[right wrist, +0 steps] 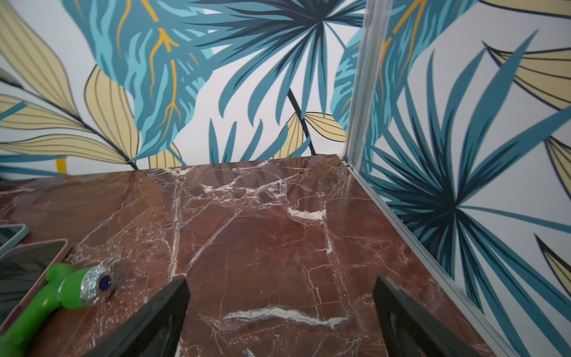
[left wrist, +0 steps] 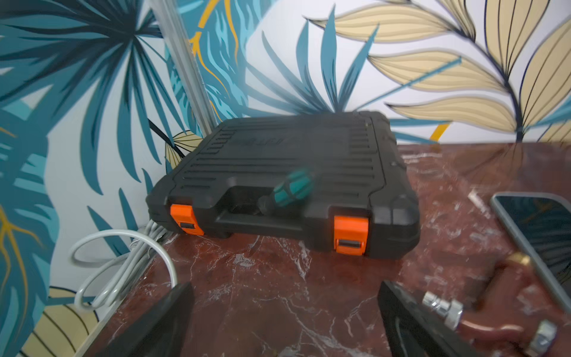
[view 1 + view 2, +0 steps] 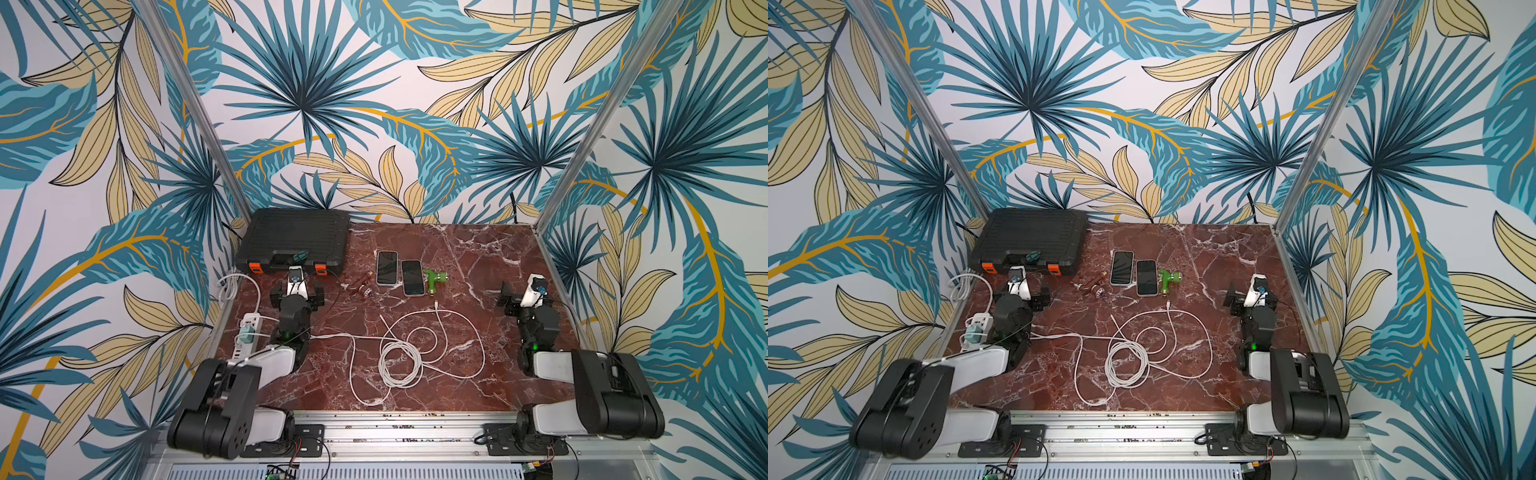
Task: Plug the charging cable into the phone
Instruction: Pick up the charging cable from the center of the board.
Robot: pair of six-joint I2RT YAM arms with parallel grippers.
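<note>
Station inspection: my left gripper (image 2: 285, 287) stands with its jaws spread wide and nothing between them, low over the marble table (image 3: 478, 270) just in front of the black tool case (image 3: 295, 239). A teal-and-black screwdriver (image 2: 293, 185) rests at the case's handle recess. My right gripper (image 1: 279, 282) is likewise wide apart and empty, near the table's right edge and well apart from the cable. Two phones lie screen up, side by side on the far half of the table: the phone in the pale case (image 3: 387, 267) and, just beside it on the right and set slightly nearer to me, the phone in the pink-rimmed case (image 3: 412, 277). Each has its long axis running almost straight from me toward the back wall, a short end facing me. The white charging cable (image 3: 399, 357) lies loose in coils at the table's centre, between my arms. Its free connector (image 3: 435, 304) lies at the far end of one strand, pointing toward the back wall. It is near the pink-rimmed phone's near short end but apart from it and offset to the right. A green fitting (image 3: 434, 280) lies just beside that phone's right edge, and a brown fitting (image 3: 360, 286) lies left of the pale one. A power strip (image 3: 249, 328) sits at the left edge. I cannot tell whether the cable is plugged into it.
</note>
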